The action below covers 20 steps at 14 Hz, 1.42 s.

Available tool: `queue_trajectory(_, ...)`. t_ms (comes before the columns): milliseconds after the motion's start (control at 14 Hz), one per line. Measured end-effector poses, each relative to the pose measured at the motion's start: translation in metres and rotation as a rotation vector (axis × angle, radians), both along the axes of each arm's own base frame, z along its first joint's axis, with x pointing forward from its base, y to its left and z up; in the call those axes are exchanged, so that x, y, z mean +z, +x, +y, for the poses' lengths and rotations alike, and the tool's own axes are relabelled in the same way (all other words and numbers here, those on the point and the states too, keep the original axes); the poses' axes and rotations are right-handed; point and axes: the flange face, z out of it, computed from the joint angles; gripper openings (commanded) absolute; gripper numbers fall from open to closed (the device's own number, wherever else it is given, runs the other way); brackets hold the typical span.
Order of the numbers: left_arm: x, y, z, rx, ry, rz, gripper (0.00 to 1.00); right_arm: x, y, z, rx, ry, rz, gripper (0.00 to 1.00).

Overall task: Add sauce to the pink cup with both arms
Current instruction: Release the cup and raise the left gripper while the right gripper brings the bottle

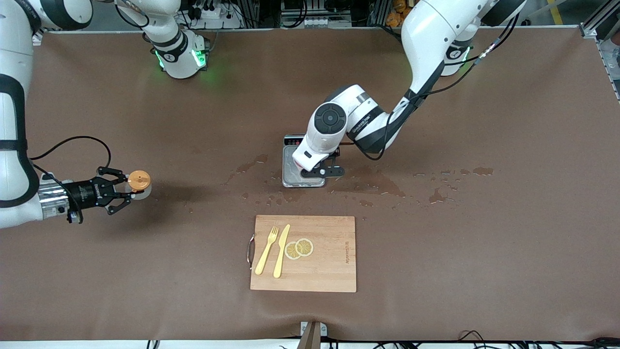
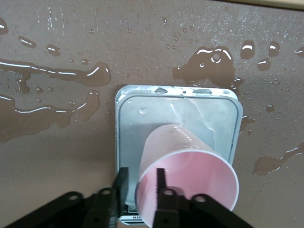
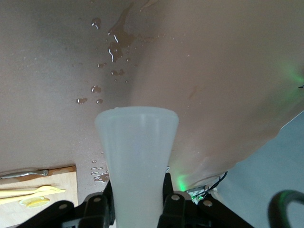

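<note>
My right gripper (image 1: pixel 129 188) is shut on the sauce bottle (image 1: pixel 139 184), a translucent whitish bottle with an orange cap, and holds it above the table at the right arm's end. In the right wrist view the bottle (image 3: pixel 137 152) sits between the fingers of that gripper (image 3: pixel 137 202). My left gripper (image 1: pixel 320 170) is over a silver scale (image 1: pixel 290 165) at the table's middle. In the left wrist view it (image 2: pixel 141 186) is opening around the wall of the pink cup (image 2: pixel 194 183), one finger inside the rim and one outside, over the scale (image 2: pixel 137 118). The left arm's wrist hides the cup in the front view.
A wooden cutting board (image 1: pixel 329 257) lies nearer the front camera than the scale, with a yellow fork (image 1: pixel 267 250), a yellow knife (image 1: pixel 281 250) and lemon slices (image 1: pixel 299 248) on it. Wet spill patches (image 1: pixel 382 184) spread around the scale and toward the left arm's end.
</note>
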Motion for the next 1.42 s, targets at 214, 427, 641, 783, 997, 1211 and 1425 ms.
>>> queue_trajectory(214,0.011,0.009,0.001,0.006,-0.011,-0.026,1.00,0.014,0.003,0.010,0.012,-0.053,0.001,0.37)
queue_trajectory(427,0.051,0.025,0.007,-0.004,-0.017,-0.121,1.00,0.028,0.008,0.031,0.021,-0.121,0.015,0.37)
queue_trajectory(641,0.119,0.050,0.042,0.014,-0.010,-0.200,1.00,0.042,0.013,0.065,0.027,-0.181,0.031,0.37)
queue_trajectory(783,0.164,0.075,0.090,0.022,0.013,-0.236,1.00,0.050,0.014,0.088,0.023,-0.243,0.051,0.36)
queue_trajectory(997,0.207,0.106,0.171,0.009,0.068,-0.249,1.00,0.066,0.017,0.140,0.040,-0.373,0.061,0.35)
queue_trajectory(1211,0.233,0.119,0.244,-0.063,0.132,-0.206,1.00,0.076,0.014,0.197,0.028,-0.454,0.077,0.34)
queue_trajectory(1425,0.265,0.126,0.319,-0.116,0.150,-0.183,1.00,0.085,0.010,0.237,0.003,-0.505,0.078,0.33)
